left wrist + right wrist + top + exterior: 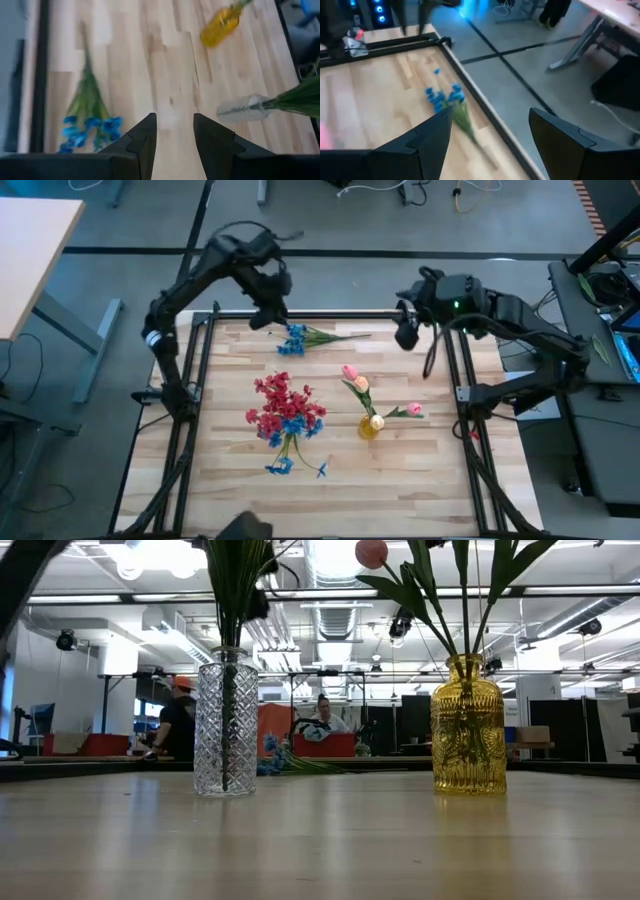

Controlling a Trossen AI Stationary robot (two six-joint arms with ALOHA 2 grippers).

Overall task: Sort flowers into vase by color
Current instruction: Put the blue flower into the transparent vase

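A loose blue flower (300, 338) lies flat on the table near its far edge, blossoms toward the left, stem toward the right. It also shows in the left wrist view (90, 125), the right wrist view (445, 97) and the low view (285, 760). A clear vase (225, 725) holds red and blue flowers (285, 410). A yellow vase (370, 426) holds pink and cream tulips (356, 380). My left gripper (268, 315) hovers open just left of the loose flower's blossoms. My right gripper (406, 335) hangs open beyond the stem's right end.
The dark frame rail (330, 313) runs along the table's far edge, right behind the loose flower. Bare wood (420, 490) lies in front of both vases. People sit at desks in the room beyond the table (320, 725).
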